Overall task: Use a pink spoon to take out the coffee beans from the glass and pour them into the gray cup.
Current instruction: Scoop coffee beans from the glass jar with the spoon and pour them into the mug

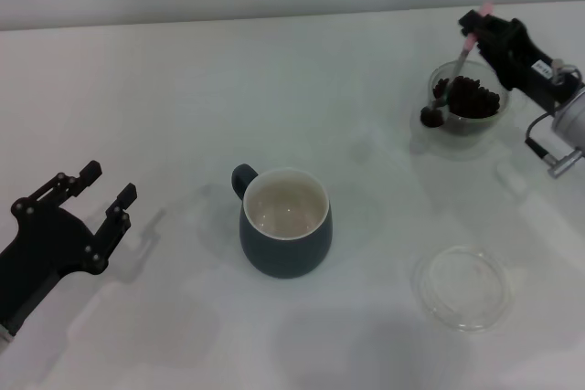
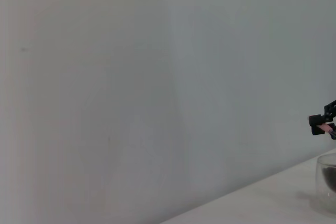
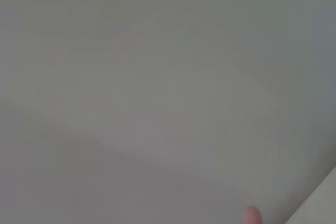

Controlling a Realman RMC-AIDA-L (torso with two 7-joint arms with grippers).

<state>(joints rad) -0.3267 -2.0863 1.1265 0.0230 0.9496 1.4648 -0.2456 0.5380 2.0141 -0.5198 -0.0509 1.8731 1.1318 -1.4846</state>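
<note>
The white tabletop [image 1: 183, 89] carries three vessels. The gray cup [image 1: 284, 222] stands near the middle, its handle pointing to ten o'clock. The glass [image 1: 468, 98], holding coffee beans [image 1: 473, 98], sits at two o'clock from the cup, well apart. A shallow clear dish [image 1: 462, 286] lies at four o'clock.

Light was even, soft and bright across the white table [image 1: 183, 89]; the gray cup [image 1: 284, 223] and left gripper [image 1: 105, 184] threw only faint, diffuse shadows. The flat clear dish [image 1: 461, 286] carried weak glints. Right wrist view was blank and defocused, the pink spoon [image 3: 252, 216] tip a blur.
</note>
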